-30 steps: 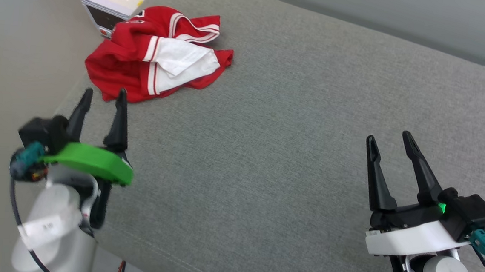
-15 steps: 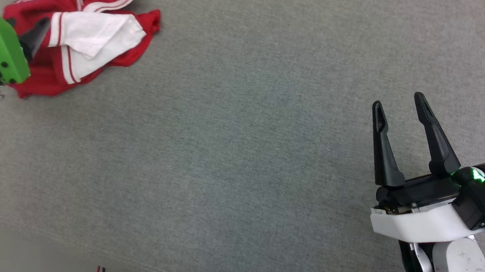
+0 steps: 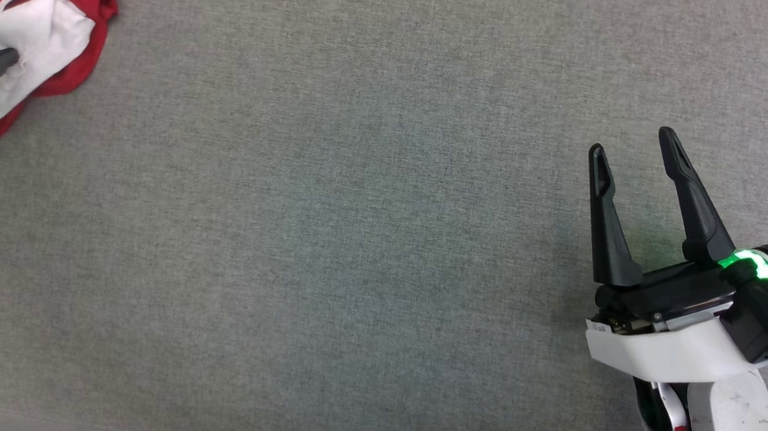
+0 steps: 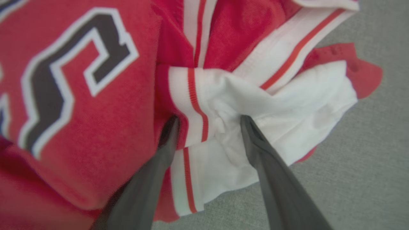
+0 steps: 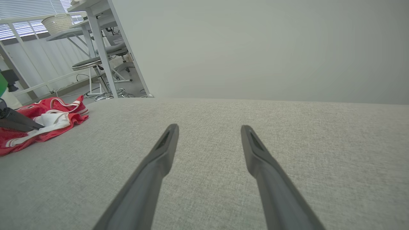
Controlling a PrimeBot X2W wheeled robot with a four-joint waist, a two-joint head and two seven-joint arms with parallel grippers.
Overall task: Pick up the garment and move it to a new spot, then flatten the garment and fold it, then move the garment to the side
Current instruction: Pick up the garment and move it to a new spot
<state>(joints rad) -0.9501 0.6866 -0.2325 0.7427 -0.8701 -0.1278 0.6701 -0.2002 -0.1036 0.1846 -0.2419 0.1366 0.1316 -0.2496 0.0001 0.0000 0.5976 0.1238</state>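
Now your left gripper [image 4: 209,119] straddles the shirt [image 4: 80,134] sleeve [image 4: 303,105], jaws apart. Your right gripper [image 3: 632,140] hovers, spread wide, over the table.

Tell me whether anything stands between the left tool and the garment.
Nothing visible does. The left tool is open right at the garment, its two fingers on either side of a bunched fold of the white sleeve.
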